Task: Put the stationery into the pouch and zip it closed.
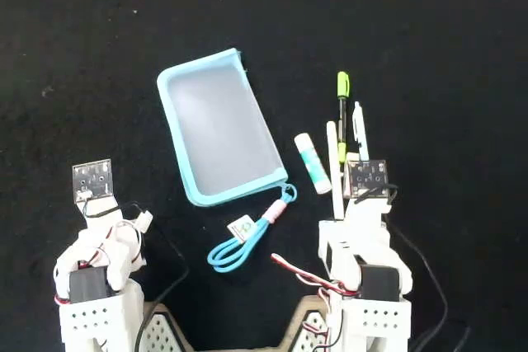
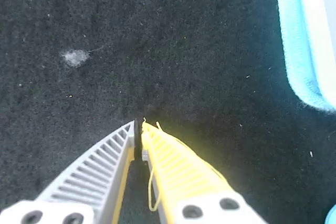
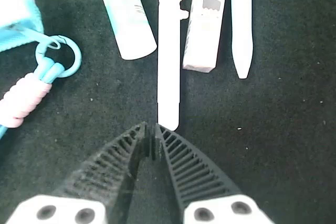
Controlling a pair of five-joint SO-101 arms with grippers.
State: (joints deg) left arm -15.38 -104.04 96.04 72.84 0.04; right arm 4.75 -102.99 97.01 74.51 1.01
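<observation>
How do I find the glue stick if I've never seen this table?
Start at the big light-blue zip pouch in the middle of the black table. Between it and the row of thin pens lies a short white tube with a teal label, the glue stick. It is the stubbiest, fattest piece; its neighbours are long and thin.

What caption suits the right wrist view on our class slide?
Shut black ribbed gripper pointing at a long white plastic pen, white-and-teal glue stick lying beside it.
</observation>
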